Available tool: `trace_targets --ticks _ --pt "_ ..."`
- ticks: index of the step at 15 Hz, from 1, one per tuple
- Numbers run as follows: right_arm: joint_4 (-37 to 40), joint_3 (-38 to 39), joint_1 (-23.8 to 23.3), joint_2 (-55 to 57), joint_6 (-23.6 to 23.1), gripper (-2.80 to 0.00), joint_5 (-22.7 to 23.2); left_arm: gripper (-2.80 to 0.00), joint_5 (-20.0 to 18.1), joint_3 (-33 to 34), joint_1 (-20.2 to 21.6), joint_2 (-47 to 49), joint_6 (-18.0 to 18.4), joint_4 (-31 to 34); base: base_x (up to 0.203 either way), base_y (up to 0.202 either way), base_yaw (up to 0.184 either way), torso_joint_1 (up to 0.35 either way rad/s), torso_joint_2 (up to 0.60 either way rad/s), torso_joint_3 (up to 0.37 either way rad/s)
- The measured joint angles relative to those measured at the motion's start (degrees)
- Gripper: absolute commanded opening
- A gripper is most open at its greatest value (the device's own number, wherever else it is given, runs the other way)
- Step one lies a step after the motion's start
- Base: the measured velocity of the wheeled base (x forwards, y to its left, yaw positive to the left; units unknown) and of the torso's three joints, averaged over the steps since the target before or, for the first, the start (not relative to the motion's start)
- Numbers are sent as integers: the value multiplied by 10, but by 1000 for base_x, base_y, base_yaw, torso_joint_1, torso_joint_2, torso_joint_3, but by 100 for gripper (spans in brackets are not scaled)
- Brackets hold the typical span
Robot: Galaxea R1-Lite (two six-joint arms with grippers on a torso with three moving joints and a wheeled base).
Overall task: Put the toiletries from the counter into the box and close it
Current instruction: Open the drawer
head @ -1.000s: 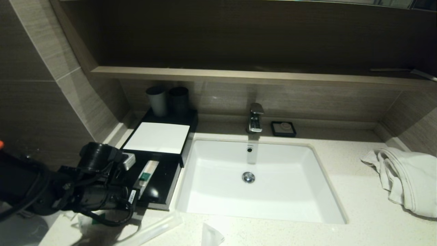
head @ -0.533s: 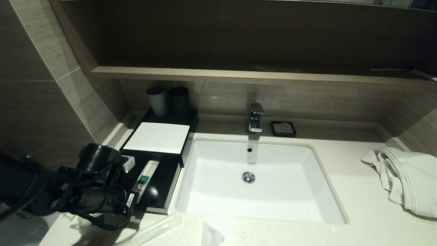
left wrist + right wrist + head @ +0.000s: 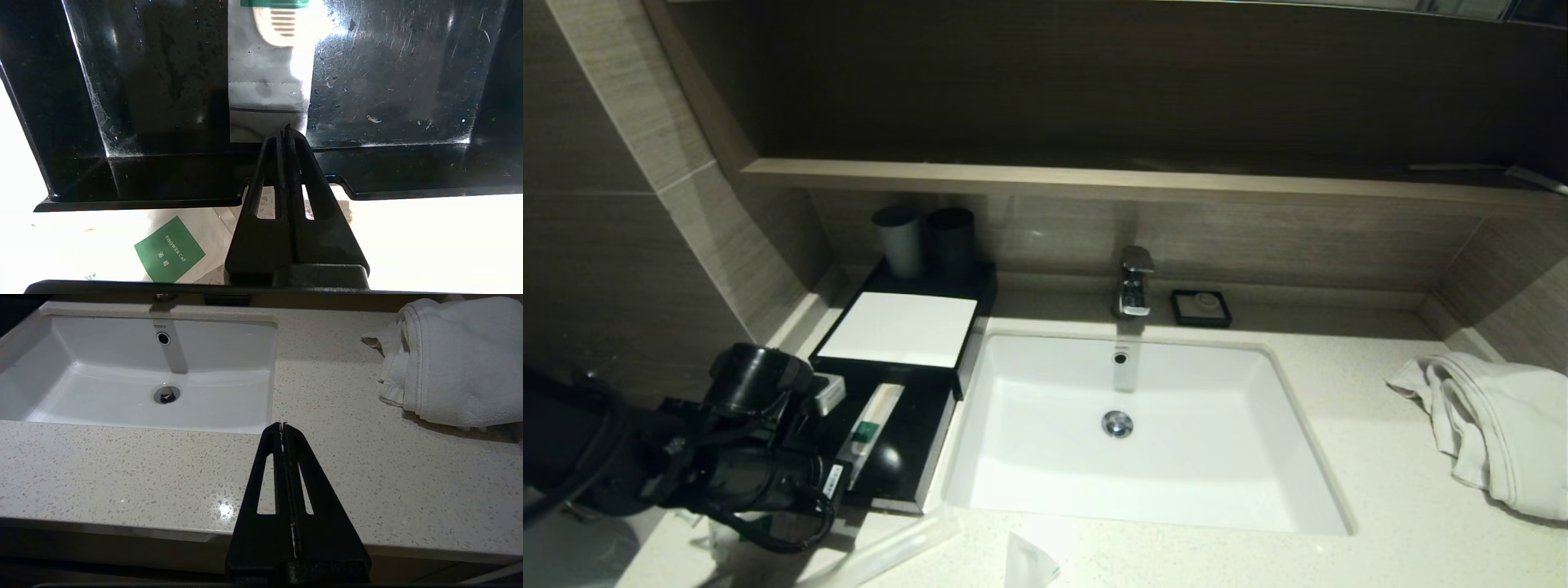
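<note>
The black box (image 3: 900,328) with its white top panel stands left of the sink, and its drawer (image 3: 913,457) is pulled out toward the counter's front. One long packet (image 3: 872,418) (image 3: 267,85) lies inside the drawer. My left gripper (image 3: 286,130) is shut, its tips at the notch in the drawer's front wall (image 3: 163,179), nothing between them. On the counter (image 3: 1380,490) lie a shower-cap pouch with a green square (image 3: 169,249), a long translucent packet (image 3: 890,545) and a short pouch (image 3: 1025,563). My right gripper (image 3: 282,425) is shut, raised over the counter's front edge.
The white sunken sink (image 3: 1176,490) fills the middle, with a faucet (image 3: 1134,282) and a black soap dish (image 3: 1201,308) behind it. Two dark cups (image 3: 923,238) stand on the back of the box. A white towel (image 3: 1494,425) lies at the right. A wooden shelf (image 3: 1094,181) overhangs.
The drawer has slid a little further out toward the counter's front edge, and my left arm has drawn back slightly with it. The packets on the counter have not moved.
</note>
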Motion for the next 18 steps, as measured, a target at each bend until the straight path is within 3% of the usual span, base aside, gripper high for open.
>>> trace_targets --ticks 5,11,14,18 --pt "0 0 0 0 0 -280 0 -280 -2 -15 1 -4 -8 -7 0 0 0 0 0 0" --pt "0 0 0 0 0 -280 0 -280 2 -46 2 -47 -61 -8 0 0 0 0 0 0" --pt "0 0 0 0 0 -280 0 -280 5 -49 14 -93 -58 8 0 0 0 0 0 0" --pt "0 0 0 0 0 -280 0 -280 6 -66 60 -143 -32 77 0 0 0 0 0 0"
